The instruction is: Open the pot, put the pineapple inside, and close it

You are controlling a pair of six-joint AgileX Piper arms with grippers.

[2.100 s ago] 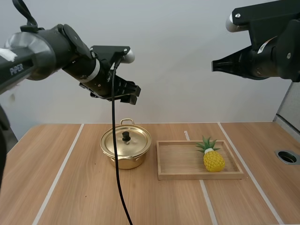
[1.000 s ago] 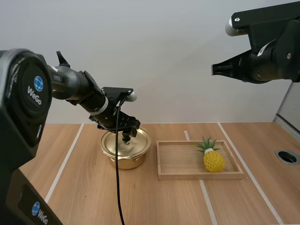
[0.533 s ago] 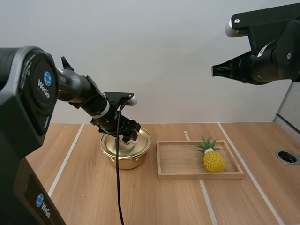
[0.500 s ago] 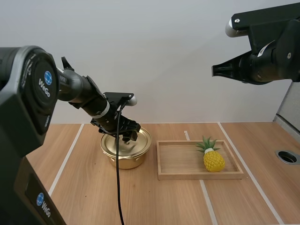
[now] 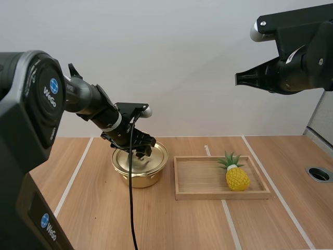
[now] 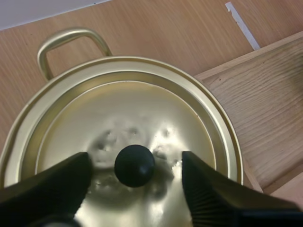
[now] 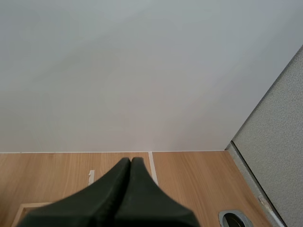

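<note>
The left gripper (image 5: 138, 151) sits over the pot (image 5: 136, 177), toward the table's far edge, jaws spread either side of the lid's (image 6: 142, 118) black knob (image 6: 135, 165). The right gripper (image 7: 131, 163) is raised, jaws pressed together. The pineapple (image 5: 237, 177) lies at the wooden tray's (image 5: 197, 179) right end.

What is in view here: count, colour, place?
gold metal pot: one, gold, on the table left of the tray.
round gold lid: one, gold, on the pot, black round knob at its middle.
yellow plastic pineapple with green leaves: one, yellow and green, in the tray's right part.
shallow wooden tray: one, light wood, right of the pot.
wooden table: one, light wood, under everything.
left gripper: one, black, fingers open either side of the knob.
right gripper: one, black, fingers shut, raised high at right.
</note>
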